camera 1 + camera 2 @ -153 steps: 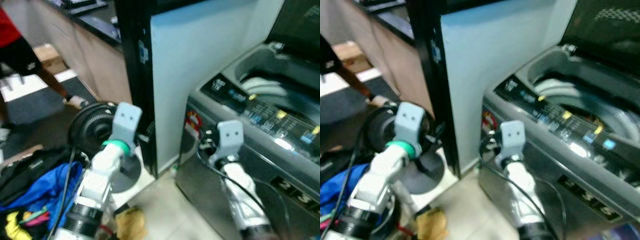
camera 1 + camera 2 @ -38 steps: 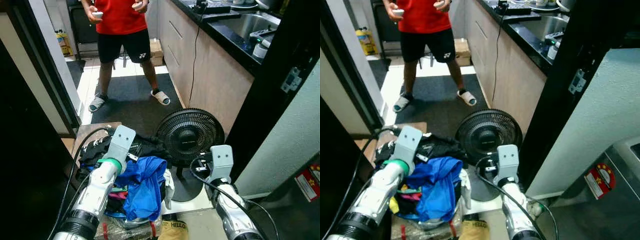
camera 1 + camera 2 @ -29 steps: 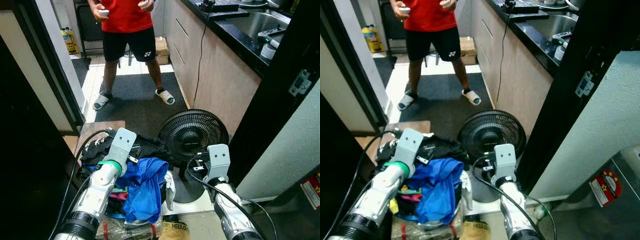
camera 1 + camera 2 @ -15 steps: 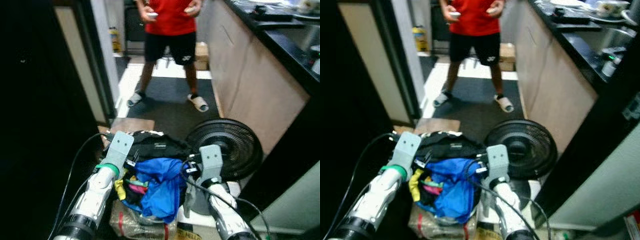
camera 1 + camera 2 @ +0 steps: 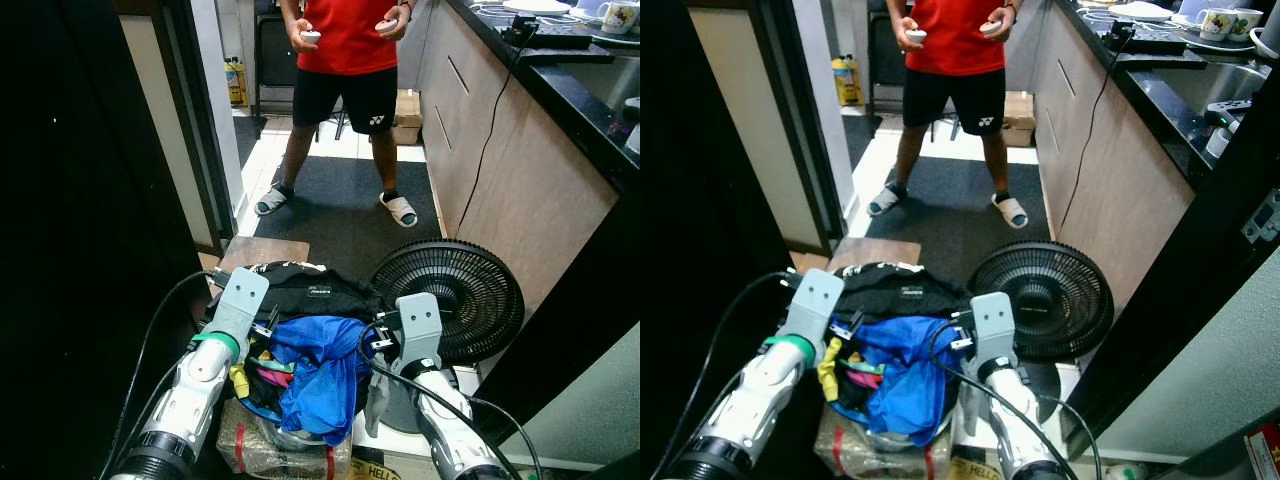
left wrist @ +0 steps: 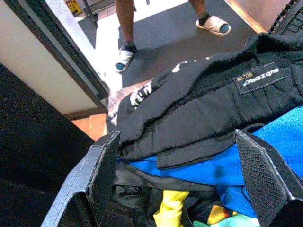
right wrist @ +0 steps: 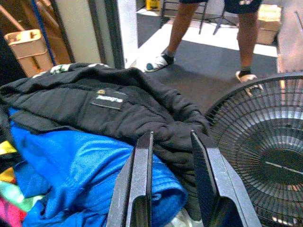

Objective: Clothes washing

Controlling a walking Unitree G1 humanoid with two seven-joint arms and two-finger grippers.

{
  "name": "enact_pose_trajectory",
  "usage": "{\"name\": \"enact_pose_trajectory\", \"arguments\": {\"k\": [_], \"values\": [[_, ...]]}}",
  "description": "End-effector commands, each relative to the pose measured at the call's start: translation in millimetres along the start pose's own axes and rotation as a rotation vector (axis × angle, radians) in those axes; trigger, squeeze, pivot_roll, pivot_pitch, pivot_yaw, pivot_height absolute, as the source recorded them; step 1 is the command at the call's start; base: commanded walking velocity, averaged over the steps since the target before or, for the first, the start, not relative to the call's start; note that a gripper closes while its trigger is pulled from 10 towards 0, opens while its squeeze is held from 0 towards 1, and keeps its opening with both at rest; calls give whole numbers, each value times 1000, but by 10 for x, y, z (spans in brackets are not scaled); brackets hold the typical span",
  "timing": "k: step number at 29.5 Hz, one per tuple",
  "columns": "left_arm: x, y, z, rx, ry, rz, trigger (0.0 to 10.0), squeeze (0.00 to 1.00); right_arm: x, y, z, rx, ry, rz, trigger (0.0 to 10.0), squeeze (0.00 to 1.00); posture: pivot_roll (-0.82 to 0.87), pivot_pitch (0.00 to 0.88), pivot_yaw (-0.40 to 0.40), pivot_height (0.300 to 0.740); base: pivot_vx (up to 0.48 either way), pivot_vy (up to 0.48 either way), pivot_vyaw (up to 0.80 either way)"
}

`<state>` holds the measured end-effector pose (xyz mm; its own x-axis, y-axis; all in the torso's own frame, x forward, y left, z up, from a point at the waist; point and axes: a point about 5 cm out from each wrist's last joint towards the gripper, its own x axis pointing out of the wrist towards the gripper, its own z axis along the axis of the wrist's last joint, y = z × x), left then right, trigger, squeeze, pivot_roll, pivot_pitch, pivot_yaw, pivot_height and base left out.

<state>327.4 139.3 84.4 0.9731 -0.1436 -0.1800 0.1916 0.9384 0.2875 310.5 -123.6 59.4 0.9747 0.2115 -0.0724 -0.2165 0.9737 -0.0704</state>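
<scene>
A heap of clothes sits on a taped box in front of me: a black garment (image 5: 305, 290) on top at the back, a blue one (image 5: 318, 372) in front, and yellow and pink pieces (image 5: 258, 372) beside it. My left gripper (image 6: 177, 137) hovers just above the heap's left side, fingers (image 6: 97, 179) wide open and empty. Over the heap's right edge, my right gripper (image 7: 172, 137) has its fingers (image 7: 142, 184) parallel with a narrow gap and nothing between them. Both grey wrist mounts (image 5: 240, 300) show in the head views.
A black floor fan (image 5: 452, 298) stands right of the heap, close to my right arm. A person (image 5: 345, 60) in a red shirt stands on the dark mat (image 5: 340, 215) ahead. A kitchen counter (image 5: 560, 80) runs along the right, a dark door frame (image 5: 190, 130) along the left.
The camera has swung left, away from the washing machine, bringing the clothes heap to the centre. Both arms stay held out over the heap; the fingers' spread looks unchanged.
</scene>
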Motion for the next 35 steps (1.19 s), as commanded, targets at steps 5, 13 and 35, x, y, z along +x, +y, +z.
{"name": "enact_pose_trajectory", "arguments": {"k": [5, 13, 35], "values": [[-8, -22, -60, -6, 17, -4, 10000, 0, -29, 0, -59, -5, 20, 0, 10000, 0, 61, 21, 50, 740, 0, 0, 0], [-3, -10, -48, -40, 15, 7, 10000, 0, -25, -14, -64, -7, 20, 1, 10000, 0, 63, 16, 48, 740, 0, 0, 0], [0, -1, -63, -44, 17, 12, 10000, 0, -21, -26, -68, -7, 23, 1, 10000, 0, 64, 20, 47, 740, 0, 0, 0]]}}
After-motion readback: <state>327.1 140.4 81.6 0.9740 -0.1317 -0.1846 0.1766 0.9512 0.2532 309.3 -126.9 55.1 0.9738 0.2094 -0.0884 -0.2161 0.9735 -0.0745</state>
